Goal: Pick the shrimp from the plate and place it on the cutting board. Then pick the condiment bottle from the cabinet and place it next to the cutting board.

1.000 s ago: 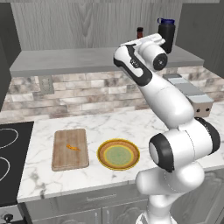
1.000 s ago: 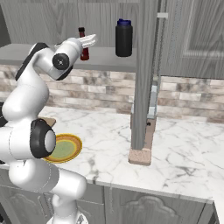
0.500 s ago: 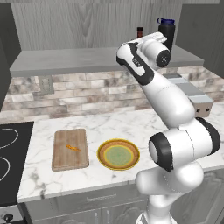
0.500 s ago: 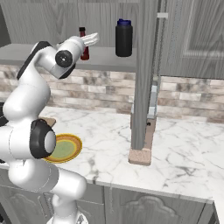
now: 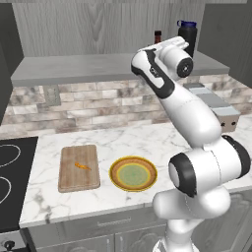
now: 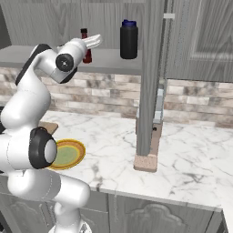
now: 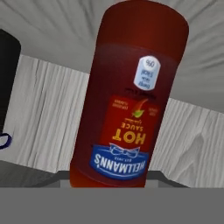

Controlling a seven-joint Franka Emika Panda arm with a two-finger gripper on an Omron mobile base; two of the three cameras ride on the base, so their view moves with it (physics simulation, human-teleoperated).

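— While I have the hand camera up, what does the condiment bottle (image 7: 129,94) look like?

— Dark red, glossy, slim and round, with an upside-down "Hot Sauce" label in that view. It stands on the cabinet (image 6: 109,58), a flat grey slab with a wood-grain panel behind.

— And the pincer (image 6: 94,41)?

— I see it raised at the bottle, just beside it; I cannot tell how wide it stands.

— The shrimp (image 5: 82,166)?

— A tiny orange curl lying on the pale wooden cutting board (image 5: 78,167), which rests on the marble tabletop (image 5: 147,142) beside the yellow-rimmed plate (image 5: 133,173).
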